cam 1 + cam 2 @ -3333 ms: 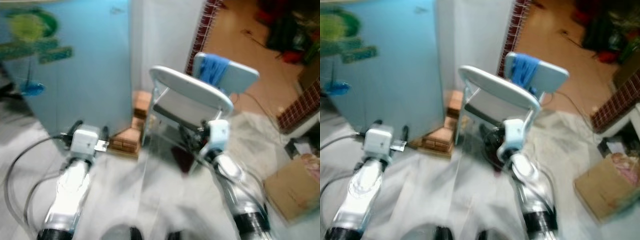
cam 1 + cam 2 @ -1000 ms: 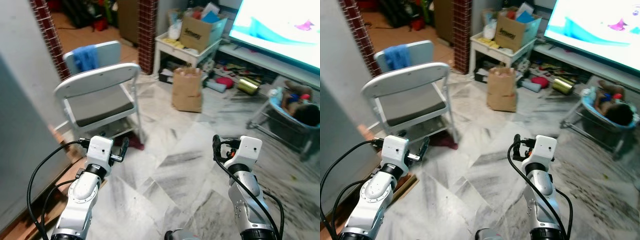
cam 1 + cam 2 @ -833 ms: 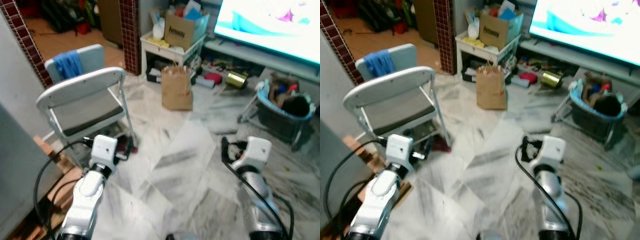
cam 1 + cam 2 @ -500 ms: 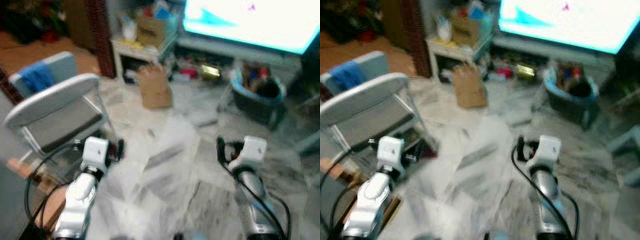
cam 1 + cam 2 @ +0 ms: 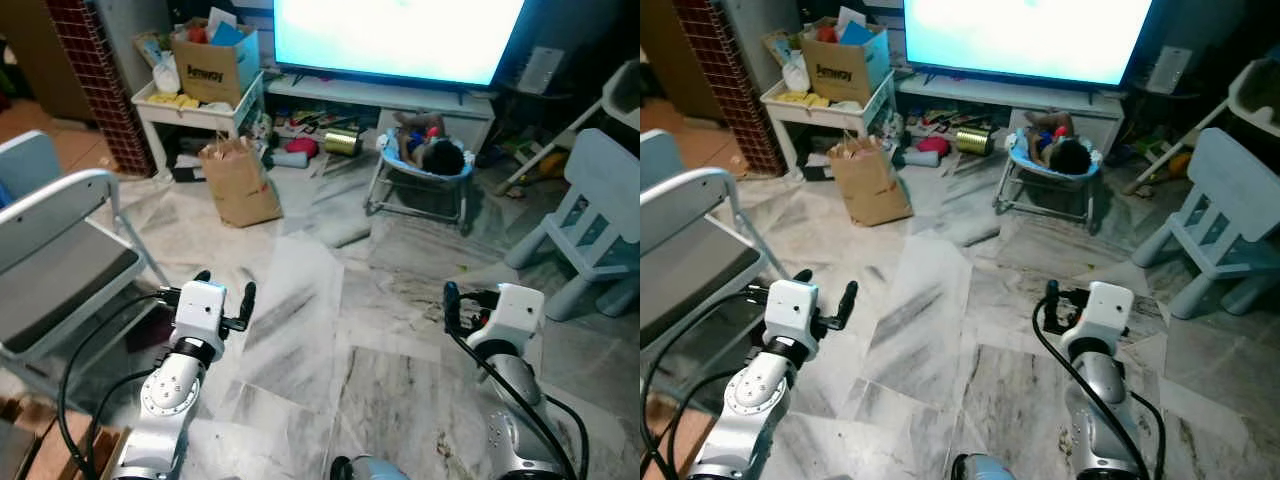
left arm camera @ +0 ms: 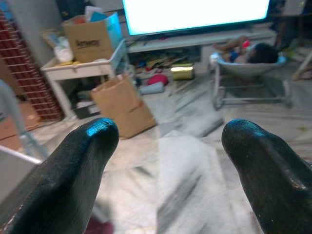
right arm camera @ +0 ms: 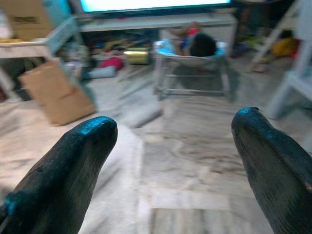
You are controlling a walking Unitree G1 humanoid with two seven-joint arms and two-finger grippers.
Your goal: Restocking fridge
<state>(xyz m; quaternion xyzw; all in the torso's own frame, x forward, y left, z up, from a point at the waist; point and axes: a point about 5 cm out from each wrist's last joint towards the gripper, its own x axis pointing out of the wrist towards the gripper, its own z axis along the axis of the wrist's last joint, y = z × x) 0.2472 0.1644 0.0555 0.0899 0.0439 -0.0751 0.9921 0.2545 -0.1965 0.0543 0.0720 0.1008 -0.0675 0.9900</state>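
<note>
**Both my pincers are empty over a marble floor**

I hold my two silver arms out in front of me. My left pincer [image 6: 163, 161] is spread wide and grips nothing. Its fingers [image 6: 73, 165] are black, smooth and rounded, and a bit shiny. My right pincer [image 7: 178, 165] is spread wide too, with nothing between its fat black fingers [image 7: 73, 161].

Under me is a floor [image 5: 380, 390] of big square tiles. They are pale grey marble with dark streaks.

On my left is a folding chair [image 5: 50, 250] with a grey flat seat and thin metal legs. Ahead on the floor stands a brown paper bag [image 5: 238, 180] with crumpled sides. Behind it is a low white tabletop [image 5: 165, 100] that carries a cardboard box [image 5: 213, 62]. A big flat screen [image 5: 395, 38] glows bright white and blue on a long low shelf [image 5: 400, 95]. A shiny gold can [image 5: 342, 142] lies on its side near that shelf. In front of the screen is a small baby seat [image 5: 425, 165] with a blue rim and thin metal legs. On my right stands a little pale blue plastic chair [image 5: 590, 230].

I cannot see the fridge from here.
</note>
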